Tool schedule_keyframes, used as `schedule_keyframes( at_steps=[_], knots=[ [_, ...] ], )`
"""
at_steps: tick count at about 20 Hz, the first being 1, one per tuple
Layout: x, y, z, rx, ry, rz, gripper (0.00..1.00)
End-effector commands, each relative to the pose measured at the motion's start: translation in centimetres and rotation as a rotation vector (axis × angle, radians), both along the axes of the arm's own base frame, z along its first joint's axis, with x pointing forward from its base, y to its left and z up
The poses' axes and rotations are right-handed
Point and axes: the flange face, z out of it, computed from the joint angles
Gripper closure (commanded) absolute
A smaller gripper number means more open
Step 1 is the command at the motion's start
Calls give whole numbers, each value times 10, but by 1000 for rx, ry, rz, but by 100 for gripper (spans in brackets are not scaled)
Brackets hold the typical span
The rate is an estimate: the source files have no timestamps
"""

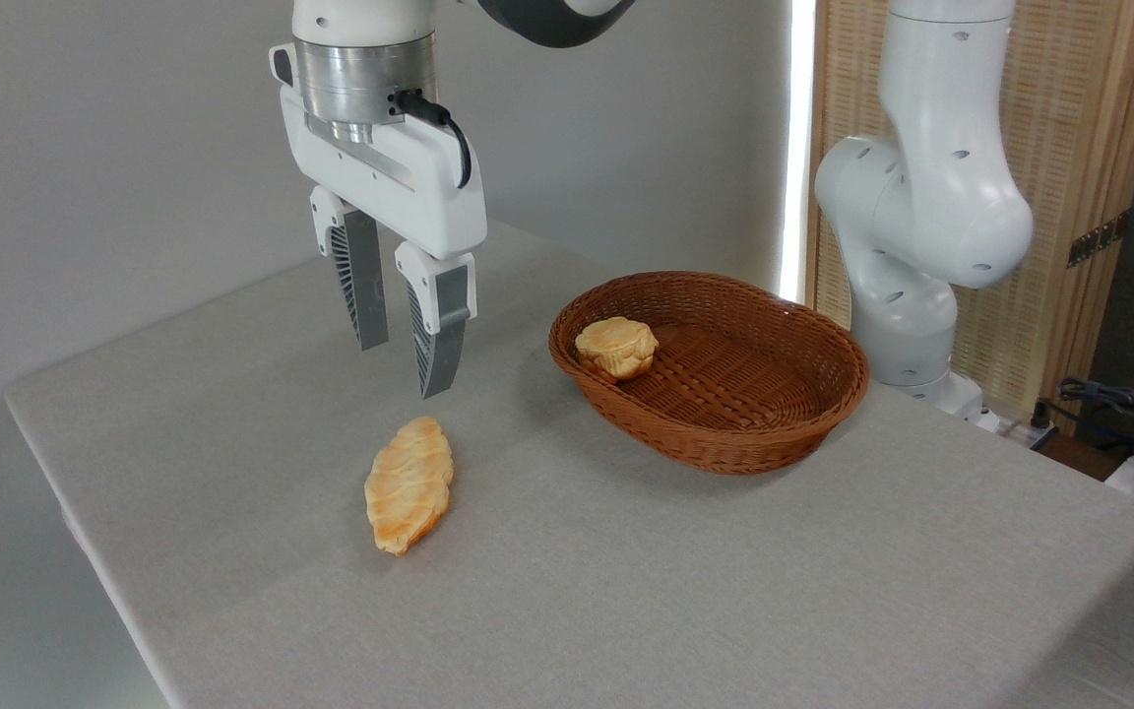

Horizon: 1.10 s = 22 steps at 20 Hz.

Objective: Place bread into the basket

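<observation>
You have the bread (409,483) lying flat on the grey bench (626,571), left of the basket (754,433) and well apart from it, its long axis running roughly from the near edge toward the back. Your gripper (400,364) hangs in the air high above the bread's far end, its ribbed fingers (362,286) spread apart, pointing down and holding nothing. Inside the basket, a small round bun (616,347) rests against the left part of the woven wall.

Round bun (616,347), grey table (724,571), cables (1118,404)
</observation>
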Motion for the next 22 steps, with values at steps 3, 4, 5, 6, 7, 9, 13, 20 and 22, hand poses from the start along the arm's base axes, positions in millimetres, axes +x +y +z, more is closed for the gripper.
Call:
schedule_keyframes(
  at_steps=[3, 4, 5, 6, 7, 9, 13, 20, 22],
  knots=[
    [-1, -7, 1, 4, 13, -11, 0],
    [0, -7, 2, 2, 12, -10, 0],
    [-1, -8, 1, 2, 13, -10, 0],
    [-3, -10, -1, 5, 36, -20, 0],
    [-7, -17, -3, 10, 60, -34, 0],
    [-8, -18, -5, 13, 73, -34, 0],
    [-7, -17, -5, 12, 66, -33, 0],
    [-8, -18, -6, 14, 80, -31, 0],
    [-9, -19, -6, 14, 80, -34, 0]
  ],
)
